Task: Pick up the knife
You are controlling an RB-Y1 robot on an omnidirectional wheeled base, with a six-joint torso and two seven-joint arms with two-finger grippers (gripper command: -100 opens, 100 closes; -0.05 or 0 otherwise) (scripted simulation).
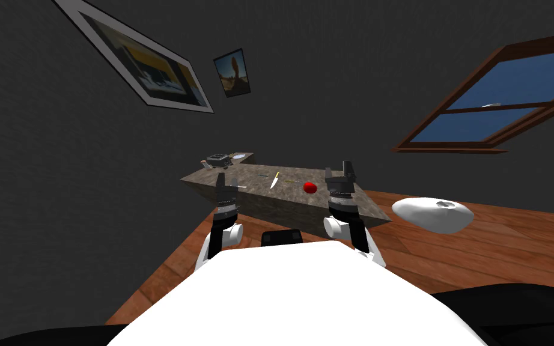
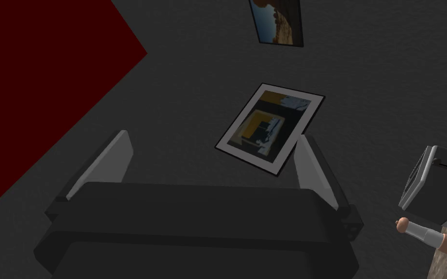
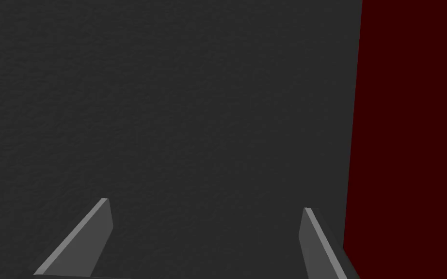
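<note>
Items on and around the table (image 1: 282, 207), mottled grey-brown top, wood floor beneath:

1. My left gripper (image 1: 227, 181), raised over the near left part of the table. In its wrist view the left gripper (image 2: 208, 164) has its fingers (image 2: 103, 162) spread wide apart with nothing between them.
2. Dark box appliance (image 1: 219, 160) at the far left corner of the table, also seen from the left wrist (image 2: 438, 193). A small grey cylinder with tan ends (image 2: 423, 233) lies just beside it at the table's edge.
3. Pale plate (image 1: 240, 157), just right of the appliance on the far edge.
4. Knife (image 1: 274, 180), the item wanted: flat on the table top about midway between my two grippers, pale blade, yellowish at its far end. It is apart from both grippers and nothing holds it.
5. Red round object (image 1: 310, 187), near the knife on its right.
6. My right gripper (image 1: 339, 173), raised over the right part of the table. Its wrist view shows the fingers (image 3: 82, 240) wide apart and empty.
7. White rounded cushion-like object (image 1: 432, 214) on the floor, well right of the table.
</note>
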